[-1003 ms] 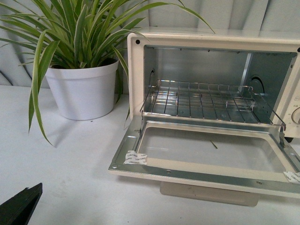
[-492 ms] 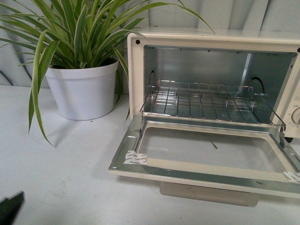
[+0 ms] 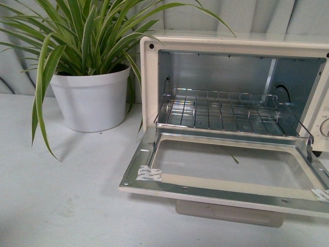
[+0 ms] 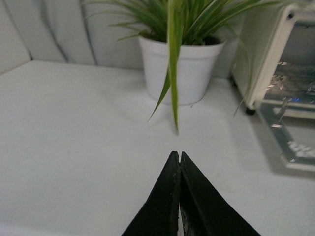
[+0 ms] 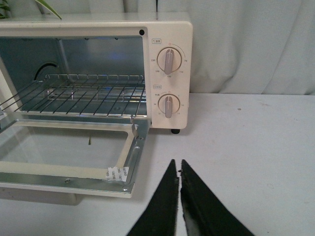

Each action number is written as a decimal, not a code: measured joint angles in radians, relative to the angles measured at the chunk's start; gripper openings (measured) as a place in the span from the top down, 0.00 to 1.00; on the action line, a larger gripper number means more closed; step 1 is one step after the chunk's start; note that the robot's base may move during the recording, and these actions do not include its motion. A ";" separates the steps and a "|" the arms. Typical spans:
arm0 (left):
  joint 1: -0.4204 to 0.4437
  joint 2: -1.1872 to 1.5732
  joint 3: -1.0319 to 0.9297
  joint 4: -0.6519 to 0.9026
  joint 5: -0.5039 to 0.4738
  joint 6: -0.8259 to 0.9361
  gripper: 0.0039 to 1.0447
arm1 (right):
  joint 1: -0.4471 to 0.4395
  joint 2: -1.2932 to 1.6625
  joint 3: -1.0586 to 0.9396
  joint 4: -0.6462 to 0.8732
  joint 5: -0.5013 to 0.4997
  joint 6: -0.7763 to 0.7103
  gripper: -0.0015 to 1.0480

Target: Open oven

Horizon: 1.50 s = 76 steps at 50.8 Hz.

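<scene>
Door of the cream-white boxy toaster oven lies flat toward six o'clock; opening looks done. My left gripper and right gripper are pinched closed, empty; next I'd retract.

One thing has changed in the front view: the black tip of the left end effector has left it. A second ago it filled the near left corner as a dark wedge over the desk; half a second ago only a small sliver showed at that edge; now bare white surface lies there. The left wrist view shows it with its two black fingers pressed together, tips meeting, above the desk and well apart from the oven.
</scene>
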 joint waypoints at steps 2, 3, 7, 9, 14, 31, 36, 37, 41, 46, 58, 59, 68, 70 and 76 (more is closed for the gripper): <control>0.021 -0.089 0.000 -0.119 0.020 0.000 0.96 | 0.000 -0.004 -0.004 0.000 -0.002 0.000 0.99; 0.028 -0.116 0.000 -0.143 0.031 0.000 0.96 | 0.000 -0.010 -0.009 0.003 -0.002 0.000 0.99; 0.072 -0.171 0.000 -0.174 0.073 0.000 0.96 | -0.001 -0.039 -0.043 0.006 -0.002 0.000 0.99; 0.092 -0.176 0.000 -0.180 0.090 0.000 0.96 | -0.001 -0.039 -0.043 0.006 -0.002 0.000 0.99; 0.143 -0.187 0.000 -0.192 0.156 0.000 0.96 | -0.001 -0.040 -0.043 0.006 0.000 0.000 0.99; 0.280 -0.197 0.000 -0.201 0.273 0.000 0.96 | -0.001 -0.041 -0.043 0.006 0.000 0.000 0.99; 0.280 -0.197 0.000 -0.201 0.273 0.000 0.96 | -0.001 -0.041 -0.043 0.006 0.000 0.000 0.99; 0.280 -0.197 0.000 -0.201 0.273 0.000 0.96 | -0.001 -0.041 -0.043 0.006 0.000 0.000 0.99; 0.280 -0.197 0.000 -0.201 0.273 0.000 0.96 | -0.001 -0.041 -0.043 0.006 0.000 0.000 0.99; 0.280 -0.197 0.000 -0.201 0.273 0.000 0.96 | -0.001 -0.041 -0.043 0.006 0.000 0.000 0.99; 0.280 -0.197 0.000 -0.201 0.273 0.000 0.74 | -0.001 -0.041 -0.043 0.006 0.000 -0.002 0.77; 0.280 -0.197 0.000 -0.201 0.273 0.000 0.70 | -0.001 -0.041 -0.043 0.006 0.000 -0.001 0.75; 0.280 -0.197 0.000 -0.201 0.273 0.000 0.31 | -0.001 -0.041 -0.043 0.006 0.000 -0.001 0.34; 0.280 -0.197 0.000 -0.201 0.273 0.000 0.22 | -0.001 -0.041 -0.043 0.006 0.000 -0.001 0.26; 0.280 -0.197 0.000 -0.201 0.273 0.000 0.06 | -0.001 -0.041 -0.043 0.006 0.000 -0.001 0.08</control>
